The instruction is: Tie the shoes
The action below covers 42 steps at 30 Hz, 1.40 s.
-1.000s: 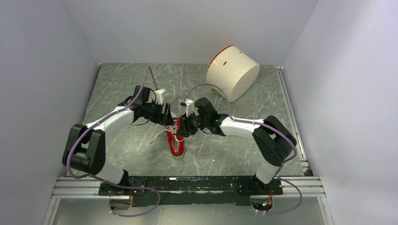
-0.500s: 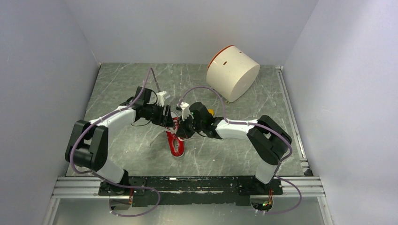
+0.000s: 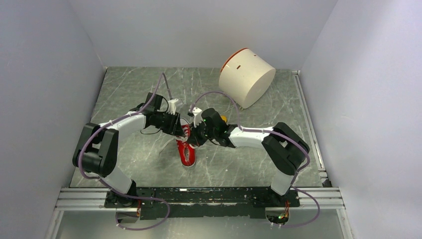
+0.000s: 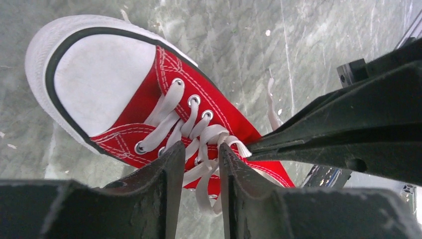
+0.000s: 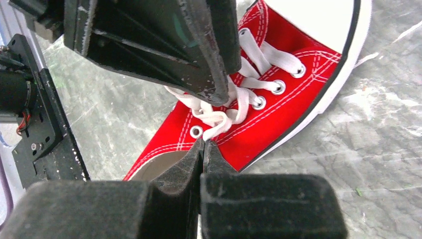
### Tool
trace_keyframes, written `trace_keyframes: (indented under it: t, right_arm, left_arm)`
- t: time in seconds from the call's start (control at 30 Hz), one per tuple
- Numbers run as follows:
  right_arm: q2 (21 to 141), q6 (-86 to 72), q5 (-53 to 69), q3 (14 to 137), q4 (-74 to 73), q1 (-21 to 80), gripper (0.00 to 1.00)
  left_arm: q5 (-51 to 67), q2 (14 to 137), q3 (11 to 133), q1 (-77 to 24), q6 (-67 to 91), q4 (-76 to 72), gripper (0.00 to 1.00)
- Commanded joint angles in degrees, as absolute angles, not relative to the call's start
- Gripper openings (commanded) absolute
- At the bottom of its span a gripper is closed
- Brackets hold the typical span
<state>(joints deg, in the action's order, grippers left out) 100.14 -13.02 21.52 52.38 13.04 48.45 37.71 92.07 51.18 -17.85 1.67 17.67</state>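
Red canvas sneaker (image 3: pixel 186 149) lies on the marbled green table (image 3: pixel 129 89) between both arms, the left gripper (image 4: pixel 201 149) straddling its white laces (image 4: pixel 166 102) with jaws a narrow gap apart, grip uncertain, while the right gripper (image 5: pixel 202 144) is clenched tight, tips at the laces.

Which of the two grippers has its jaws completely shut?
The right gripper: its jaws meet with no gap, by the laces of the red shoe. The left gripper shows a clear gap between its jaws.
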Motion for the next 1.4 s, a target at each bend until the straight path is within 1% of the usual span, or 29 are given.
trace_keyframes:
  t: [0.0,0.1,0.23,0.33,0.47,0.67,0.73,0.83,0.9,0.97,1.03,1.13,1.27,1.37]
  right_arm:
    - [100.84,-12.85,20.02,53.29,15.09,47.84,0.00]
    - [101.61,-13.33,19.99,53.68,15.53,47.19,0.00]
    - [102.58,-13.24,21.09,54.32,15.80,46.85,0.00]
    - [103.41,-13.36,22.24,54.93,15.47,46.85,0.00]
    - [103.03,-13.86,22.50,54.42,16.08,46.84,0.00]
    - [101.90,-13.97,23.51,53.78,15.60,46.80,0.00]
    - [101.10,-14.43,23.56,53.36,15.14,46.78,0.08]
    - [99.46,-16.84,23.62,51.88,15.57,45.00,0.22]
    - [98.54,-18.44,24.44,50.55,17.38,42.89,0.27]
    - [98.47,-18.34,25.18,50.55,18.34,41.25,0.29]
    - [100.13,-17.17,26.05,52.44,17.95,40.75,0.30]
    - [102.81,-16.39,28.62,55.25,17.76,40.52,0.27]
    - [105.77,-17.61,31.19,57.57,19.46,40.52,0.22]
    - [107.35,-19.01,33.12,58.18,21.14,40.45,0.20]
  left_arm:
    - [42.13,91.73,50.99,-18.19,-1.41,17.46,0.36]
    - [42.05,91.76,50.85,-18.19,-1.98,17.64,0.39]
    - [42.03,91.92,50.89,-18.33,-2.43,17.82,0.48]
    - [41.04,92.01,50.89,-18.86,-2.42,17.80,0.50]
    - [38.81,92.72,51.49,-20.29,-3.34,18.88,0.46]
    - [36.11,93.76,51.71,-21.30,-3.31,18.60,0.36]
    - [35.16,93.65,51.84,-21.57,-4.21,18.88,0.28]
    - [34.36,93.24,51.65,-21.62,-5.54,19.07,0.20]
    - [34.20,92.65,51.04,-21.62,-6.09,18.51,0.18]
    - [34.43,92.04,50.40,-21.64,-6.46,17.85,0.15]
    - [34.66,91.65,49.76,-21.71,-6.70,17.06,0.12]
    - [35.07,90.51,48.57,-21.79,-7.66,15.87,0.07]
    - [34.68,89.20,48.04,-22.24,-9.03,14.94,0.05]
    - [34.16,88.50,47.99,-22.92,-9.64,14.09,0.05]
